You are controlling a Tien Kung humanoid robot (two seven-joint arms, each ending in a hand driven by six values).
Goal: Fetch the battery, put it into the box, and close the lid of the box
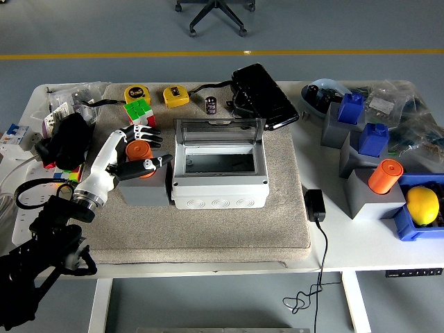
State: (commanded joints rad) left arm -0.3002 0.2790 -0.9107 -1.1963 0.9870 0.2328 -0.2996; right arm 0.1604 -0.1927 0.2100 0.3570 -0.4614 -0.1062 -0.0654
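Left hand (142, 149) covers much of the orange cylinder (141, 152) on its grey block (144, 189) (grip contact unclear). Office chair (216, 14) cut by top edge. Bag clutter (399, 100) at bench (361, 243) far right corner: contents unreadable. Box (220, 166) floor shadowed.

The box (220, 173) sits mid-mat with its lid (219, 130) standing open at the back, walling off that approach. The mat's (208, 229) front strip is bare. The left hand (139, 149) and the grey block (142, 187) crowd the box's left side. The right side is free down to the charger (315, 206).
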